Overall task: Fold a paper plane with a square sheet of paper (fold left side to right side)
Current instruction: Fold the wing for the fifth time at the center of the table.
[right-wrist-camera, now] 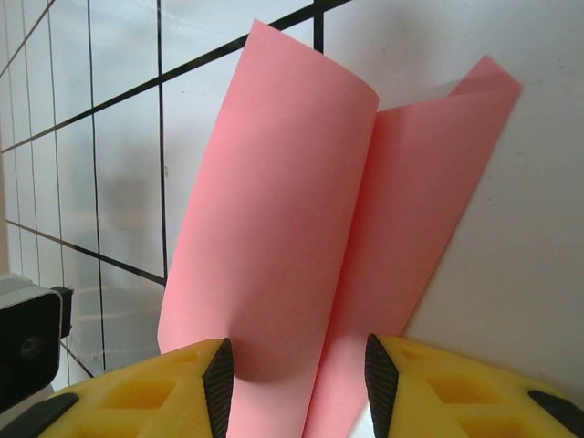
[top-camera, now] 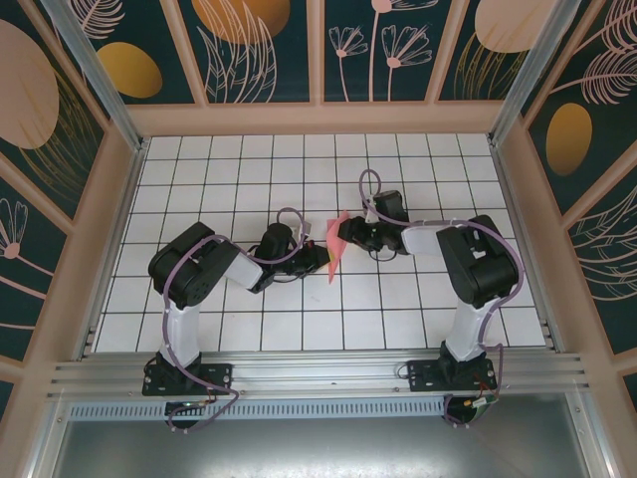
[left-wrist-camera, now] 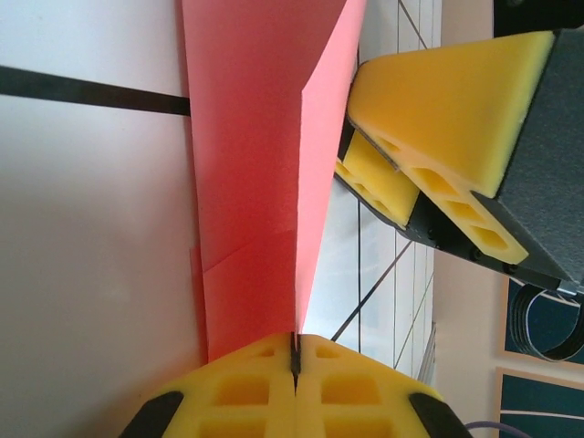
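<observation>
The square sheet of paper (top-camera: 335, 255) is coral red and stands partly folded, one flap raised off the white grid table (top-camera: 249, 169). My left gripper (left-wrist-camera: 295, 351) is shut on the raised flap's near edge, and the paper (left-wrist-camera: 245, 173) runs away from its yellow fingers. In the top view the left gripper (top-camera: 317, 258) is at the sheet's left side and my right gripper (top-camera: 349, 237) at its right. The right gripper (right-wrist-camera: 297, 370) is open around the curled paper (right-wrist-camera: 301, 210), with its left pad (right-wrist-camera: 219, 383) touching the bulging flap. Its yellow fingers (left-wrist-camera: 438, 137) also appear in the left wrist view.
Wooden walls with dark floral panels (top-camera: 259, 50) enclose the table on three sides. A metal rail (top-camera: 318, 373) carrying both arm bases runs along the near edge. Bare grid tiles (top-camera: 418, 309) lie around the paper.
</observation>
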`<state>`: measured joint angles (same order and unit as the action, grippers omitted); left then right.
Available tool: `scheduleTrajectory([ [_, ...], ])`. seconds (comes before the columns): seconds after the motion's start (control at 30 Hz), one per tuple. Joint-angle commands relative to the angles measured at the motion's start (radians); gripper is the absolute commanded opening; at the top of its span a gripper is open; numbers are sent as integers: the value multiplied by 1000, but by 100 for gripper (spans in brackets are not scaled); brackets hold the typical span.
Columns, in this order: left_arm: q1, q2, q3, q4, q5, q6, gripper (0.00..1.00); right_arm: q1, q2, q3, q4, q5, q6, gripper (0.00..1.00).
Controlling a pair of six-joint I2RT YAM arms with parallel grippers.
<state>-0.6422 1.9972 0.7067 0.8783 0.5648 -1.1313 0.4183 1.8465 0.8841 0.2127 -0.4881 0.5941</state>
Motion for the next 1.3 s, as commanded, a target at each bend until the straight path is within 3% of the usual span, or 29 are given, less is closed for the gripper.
scheduleTrajectory([
  [0.0, 4, 8, 19, -6, -3, 7, 11, 5, 45, 25, -68, 30, 4, 45],
  [0.23, 4, -58, 70, -157, -40, 95, 24, 5, 67, 35, -98, 32, 0, 43],
  [0.4, 10, -58, 107, -206, -55, 120, 26, 5, 68, 38, -103, 31, -6, 43],
  [0.77, 37, -21, 153, -282, -86, 188, 4, 4, 39, 46, -95, 20, -29, 44],
  [1.07, 37, 20, 196, -328, -69, 255, 2, -2, -4, 43, -72, 10, -48, 48],
  [1.27, 36, 27, 209, -338, -60, 293, 2, -65, -90, 12, -63, 2, -88, 54],
])
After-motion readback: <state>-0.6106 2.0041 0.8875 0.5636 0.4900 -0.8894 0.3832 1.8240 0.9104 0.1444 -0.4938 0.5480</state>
